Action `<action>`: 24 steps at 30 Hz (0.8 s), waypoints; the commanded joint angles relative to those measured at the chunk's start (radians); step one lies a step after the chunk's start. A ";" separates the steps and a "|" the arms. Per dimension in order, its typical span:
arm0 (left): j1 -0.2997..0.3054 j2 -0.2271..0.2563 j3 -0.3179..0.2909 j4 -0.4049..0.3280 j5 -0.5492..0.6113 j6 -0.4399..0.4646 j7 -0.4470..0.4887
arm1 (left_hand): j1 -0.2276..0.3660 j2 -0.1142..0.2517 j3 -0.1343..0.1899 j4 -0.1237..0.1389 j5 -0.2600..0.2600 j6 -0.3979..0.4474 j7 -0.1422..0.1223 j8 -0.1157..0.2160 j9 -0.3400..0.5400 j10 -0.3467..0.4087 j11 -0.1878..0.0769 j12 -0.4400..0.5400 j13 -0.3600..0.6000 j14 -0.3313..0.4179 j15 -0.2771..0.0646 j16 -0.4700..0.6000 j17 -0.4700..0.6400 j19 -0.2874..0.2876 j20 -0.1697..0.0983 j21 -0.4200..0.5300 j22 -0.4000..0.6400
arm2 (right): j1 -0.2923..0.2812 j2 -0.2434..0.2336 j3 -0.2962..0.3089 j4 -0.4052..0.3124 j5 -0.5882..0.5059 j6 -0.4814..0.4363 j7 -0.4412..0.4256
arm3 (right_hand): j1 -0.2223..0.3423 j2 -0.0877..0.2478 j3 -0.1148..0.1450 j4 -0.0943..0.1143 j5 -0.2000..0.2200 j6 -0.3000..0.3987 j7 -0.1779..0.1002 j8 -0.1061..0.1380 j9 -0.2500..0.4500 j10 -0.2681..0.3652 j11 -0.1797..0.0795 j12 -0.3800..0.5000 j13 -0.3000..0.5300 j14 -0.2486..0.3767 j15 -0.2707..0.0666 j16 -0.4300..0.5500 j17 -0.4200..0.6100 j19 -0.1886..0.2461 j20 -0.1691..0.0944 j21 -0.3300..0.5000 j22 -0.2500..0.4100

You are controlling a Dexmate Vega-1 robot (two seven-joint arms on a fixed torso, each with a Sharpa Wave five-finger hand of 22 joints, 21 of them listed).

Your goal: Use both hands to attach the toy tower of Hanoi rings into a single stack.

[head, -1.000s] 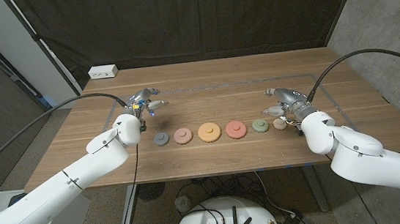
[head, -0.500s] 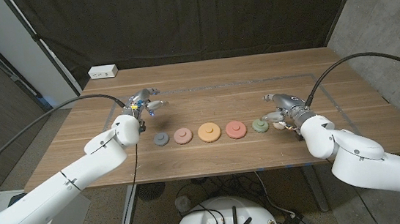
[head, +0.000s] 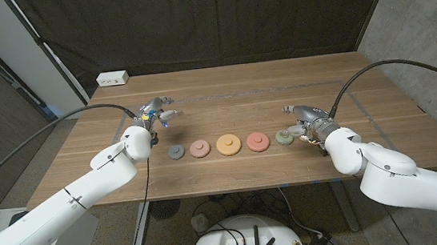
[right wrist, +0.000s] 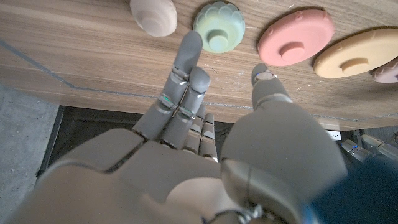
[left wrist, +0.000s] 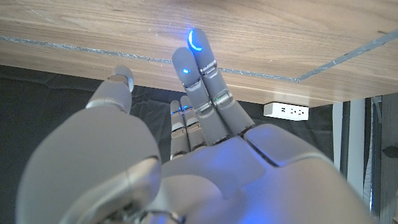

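Note:
Several toy rings lie in a row across the table's middle: grey, pink, orange, salmon red and small green. In the right wrist view a beige cap lies beside the green ring, followed by the red ring and the orange ring. My right hand hovers just behind the green ring, fingers stretched toward it and holding nothing. My left hand is behind the grey ring, its fingers extended and empty.
A white power strip sits at the table's far left corner, and appears in the left wrist view as well. Thin tape lines mark the tabletop. A black curtain hangs behind the table.
My right hand has slid left along the row, from beside the beige cap to the green ring, covering the cap in the head view. The left hand has barely moved.

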 commanded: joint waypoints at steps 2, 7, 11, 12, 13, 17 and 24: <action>0.007 0.007 -0.005 -0.009 -0.003 0.002 0.006 | 0.005 0.002 -0.004 -0.001 0.004 0.010 0.003 -0.002 0.003 0.006 0.002 -0.002 0.003 -0.005 -0.057 0.006 0.001 -0.006 -0.062 0.007 0.001 | 0.046 0.013 -0.061 -0.018 -0.065 -0.028 0.058 | 0.004 0.006 -0.005 0.000 -0.004 -0.008 -0.001 0.003 0.000 -0.006 0.001 0.007 0.001 0.000 -0.081 0.008 0.003 -0.006 -0.057 0.011 -0.003; 0.011 0.010 -0.007 -0.012 -0.003 -0.001 0.010 | 0.005 0.003 -0.004 -0.001 0.005 0.010 0.002 -0.003 0.003 0.006 0.003 -0.003 0.004 -0.010 -0.057 0.005 -0.003 -0.008 -0.062 0.010 -0.002 | 0.075 0.024 -0.099 -0.028 -0.111 -0.060 0.093 | 0.004 0.006 -0.009 0.001 -0.005 -0.004 0.000 0.007 0.000 -0.014 0.004 0.006 -0.001 -0.005 -0.081 0.006 -0.003 -0.010 -0.056 0.015 -0.006; 0.010 0.012 -0.008 -0.013 -0.003 0.000 0.007 | 0.006 0.004 -0.005 -0.001 0.005 0.010 0.002 -0.003 0.003 0.008 0.000 -0.004 0.005 -0.009 -0.057 0.009 -0.002 -0.009 -0.061 0.013 -0.004 | 0.079 0.035 -0.110 -0.030 -0.127 -0.062 0.100 | 0.002 0.005 -0.015 0.003 -0.006 0.008 -0.001 0.013 0.000 -0.018 0.007 0.006 -0.003 -0.011 -0.081 0.003 -0.013 -0.015 -0.057 0.020 -0.011; 0.010 0.012 -0.008 -0.013 -0.003 -0.001 0.007 | 0.006 0.004 -0.005 -0.001 0.005 0.011 0.002 -0.003 0.003 0.008 0.000 -0.004 0.005 -0.009 -0.057 0.010 -0.001 -0.009 -0.062 0.013 -0.005 | 0.078 0.036 -0.109 -0.030 -0.129 -0.062 0.101 | 0.002 0.006 -0.015 0.003 -0.006 0.008 -0.003 0.013 0.000 -0.018 0.008 0.007 -0.003 -0.012 -0.081 0.003 -0.015 -0.016 -0.057 0.021 -0.012; 0.010 0.013 -0.009 -0.012 -0.005 -0.004 0.006 | 0.006 0.004 -0.006 -0.002 0.005 0.011 0.002 -0.003 0.003 0.007 0.001 -0.004 0.005 -0.009 -0.057 0.010 -0.002 -0.010 -0.062 0.014 -0.005 | 0.088 0.041 -0.125 -0.031 -0.146 -0.065 0.108 | 0.003 0.006 -0.018 0.003 -0.006 0.010 -0.007 0.014 0.000 -0.018 0.009 0.008 -0.005 -0.015 -0.081 0.002 -0.019 -0.017 -0.057 0.025 -0.016; 0.009 0.015 -0.008 -0.010 -0.005 -0.008 0.003 | 0.006 0.005 -0.006 -0.002 0.005 0.010 0.002 -0.004 0.003 0.008 0.002 -0.005 0.006 -0.009 -0.057 0.011 -0.002 -0.010 -0.062 0.015 -0.007 | 0.103 0.054 -0.146 -0.031 -0.177 -0.072 0.129 | 0.003 0.006 -0.020 0.003 -0.007 0.013 -0.005 0.016 0.000 -0.024 0.012 0.007 -0.006 -0.017 -0.081 0.003 -0.021 -0.019 -0.057 0.028 -0.019; 0.009 0.019 -0.011 -0.002 -0.009 -0.022 -0.002 | 0.006 0.006 -0.007 -0.002 0.006 0.013 0.002 -0.003 0.004 0.009 0.001 -0.006 0.007 -0.011 -0.057 0.012 -0.004 -0.012 -0.061 0.018 -0.009 | 0.148 0.087 -0.212 -0.027 -0.264 -0.113 0.192 | 0.002 0.005 -0.026 0.004 -0.007 0.006 -0.001 0.013 -0.001 -0.029 0.015 0.008 -0.008 -0.025 -0.080 0.000 -0.033 -0.025 -0.056 0.038 -0.022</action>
